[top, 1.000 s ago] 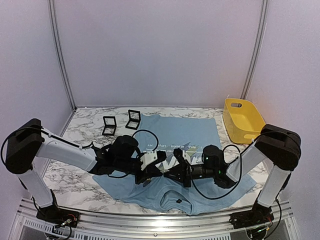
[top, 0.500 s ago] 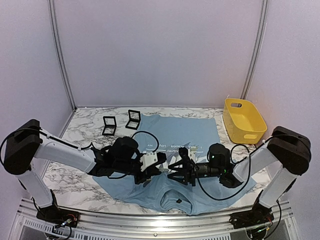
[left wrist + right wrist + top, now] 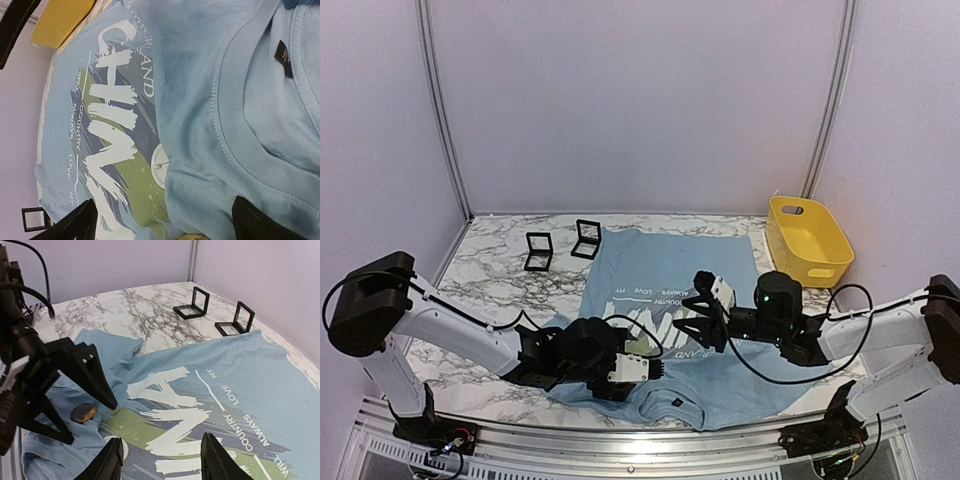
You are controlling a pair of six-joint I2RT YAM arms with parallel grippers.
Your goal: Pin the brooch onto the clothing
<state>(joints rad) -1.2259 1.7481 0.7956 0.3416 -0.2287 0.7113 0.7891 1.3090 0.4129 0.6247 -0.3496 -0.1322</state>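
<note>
The T-shirt [image 3: 670, 255] was light blue with short sleeves. It lay spread out on the table [image 3: 490, 270], chest side up. Its neck hole pointed to the near edge and its bottom edge to the far side. Big white letters [image 3: 112, 115] on the chest said "CHINA". Small white words ran beside them, with green and dark blue streaks behind. The cloth near the collar [image 3: 235, 100] was bunched up, and a fold of it covered part of the picture. A little black label [image 3: 283, 56] showed inside the neck. The brooch [image 3: 83, 412] was small, round and brownish gold. It lay flat on top of the blue cloth, close to the collar and just beside the green streaks.
</note>
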